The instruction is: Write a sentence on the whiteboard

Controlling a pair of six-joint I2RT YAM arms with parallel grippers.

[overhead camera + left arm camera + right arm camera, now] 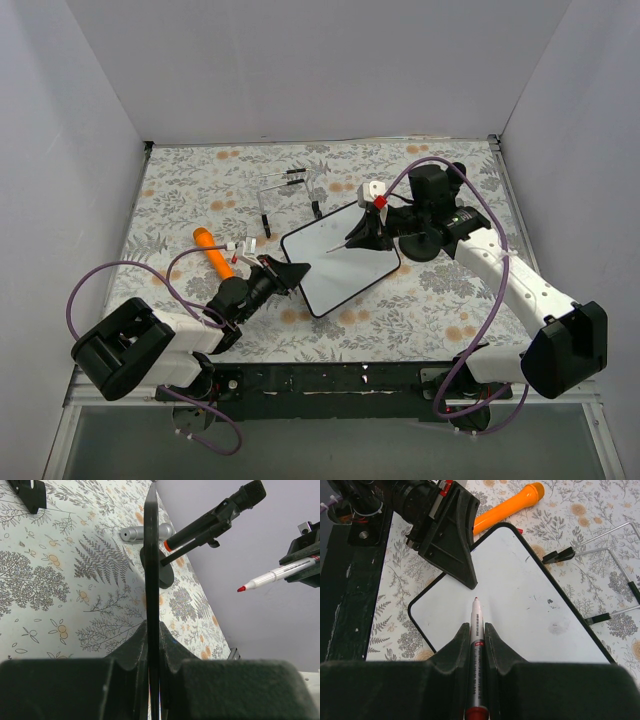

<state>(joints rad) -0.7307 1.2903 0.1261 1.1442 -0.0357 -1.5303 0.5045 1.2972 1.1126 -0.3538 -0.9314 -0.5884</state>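
The whiteboard (pixel 345 262) is held up at a slant above the middle of the table, white with a thin black frame. My left gripper (pixel 298 273) is shut on its left edge, and the left wrist view shows the whiteboard (pixel 151 570) edge-on between the jaws. My right gripper (pixel 476 626) is shut on a red-tipped marker (pixel 476 617). The marker (pixel 277 574) points at the board with its tip held off the surface. No sentence shows on the whiteboard (pixel 520 595), only faint smudges (pixel 557 627).
An orange cylinder (pixel 213 252) lies left of the board, just behind my left arm. A clear wire stand with black feet (pixel 290 192) stands behind the board. White walls close in the floral table on three sides.
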